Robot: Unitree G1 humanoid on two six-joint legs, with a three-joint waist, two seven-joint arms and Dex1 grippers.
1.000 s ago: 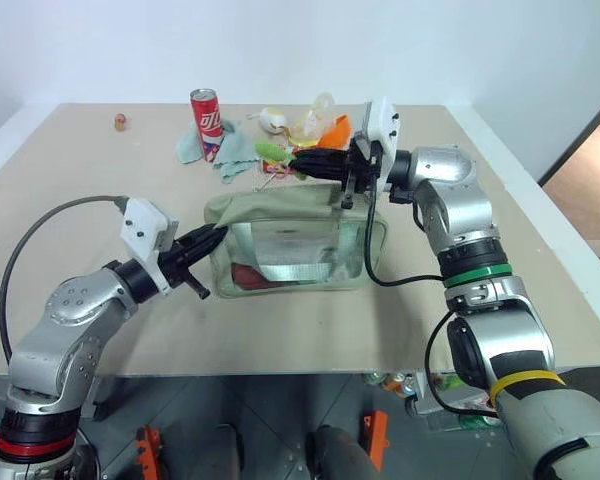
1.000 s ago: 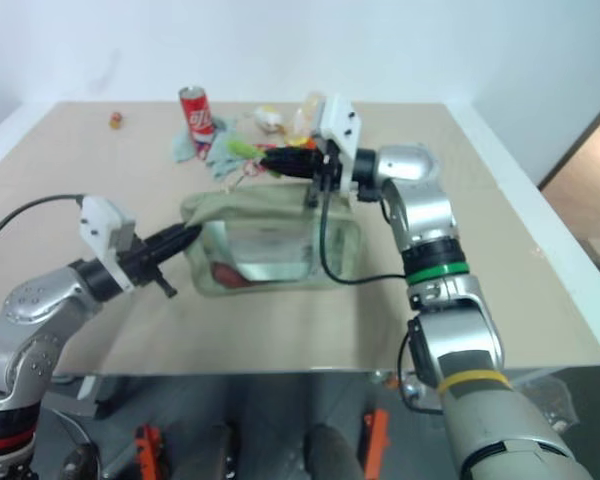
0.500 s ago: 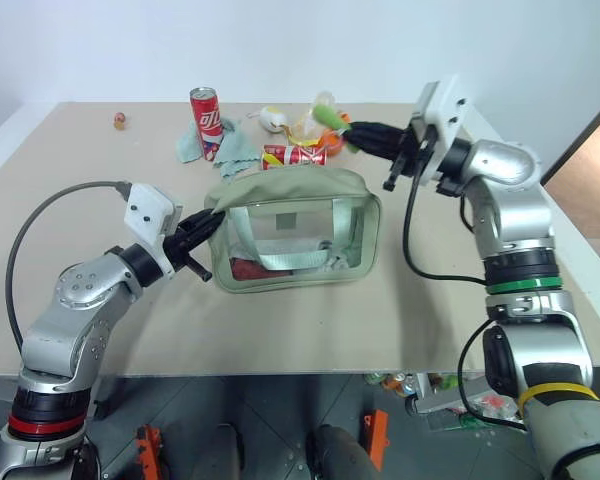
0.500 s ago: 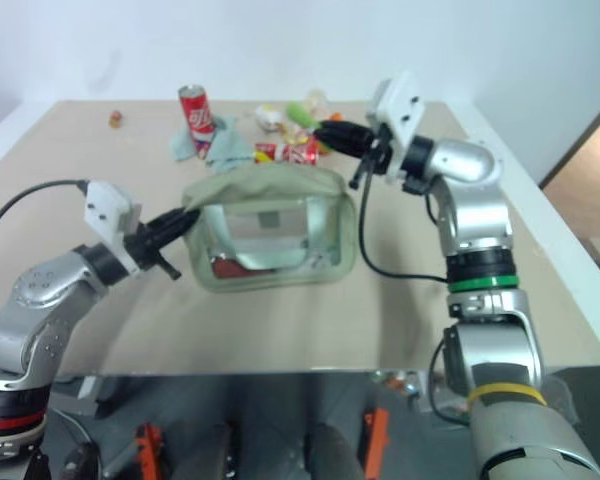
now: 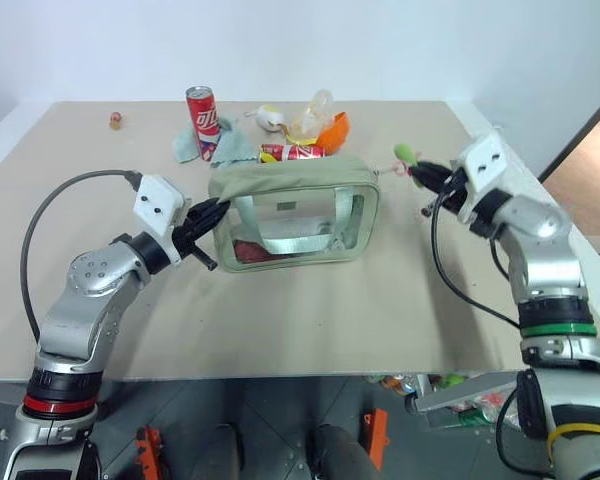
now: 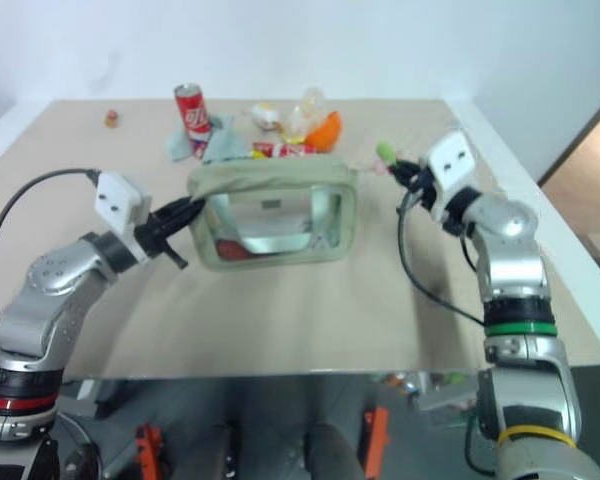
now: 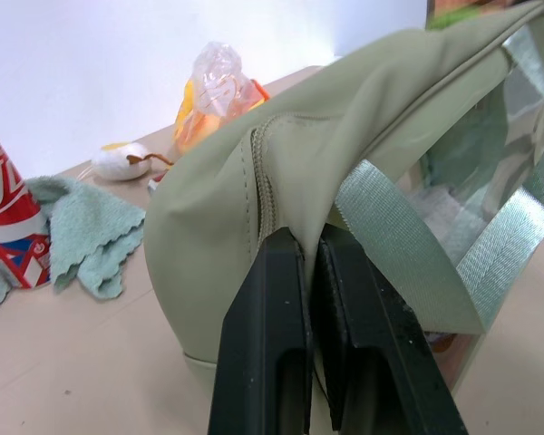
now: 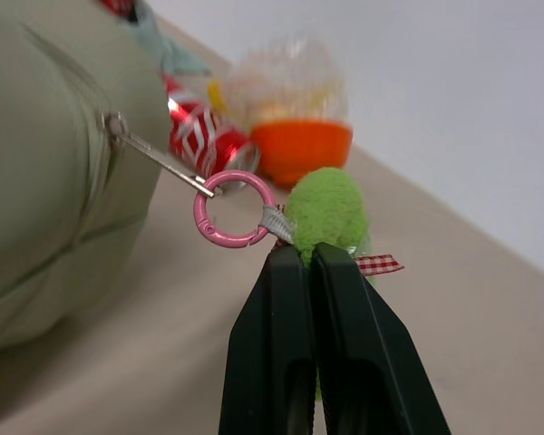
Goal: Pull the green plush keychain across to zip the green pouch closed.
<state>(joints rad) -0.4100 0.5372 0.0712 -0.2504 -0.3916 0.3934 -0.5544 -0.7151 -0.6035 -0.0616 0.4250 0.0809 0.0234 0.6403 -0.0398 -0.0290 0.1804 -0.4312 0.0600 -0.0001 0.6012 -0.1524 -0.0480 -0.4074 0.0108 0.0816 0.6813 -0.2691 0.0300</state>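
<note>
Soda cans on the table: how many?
2. An upright red can stands at the table's far left beside the teal cloth. A second red can lies on its side just behind the green pouch. The pouch could hide more.

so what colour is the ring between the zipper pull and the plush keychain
Pink ring, clearest in the right wrist view.
</note>
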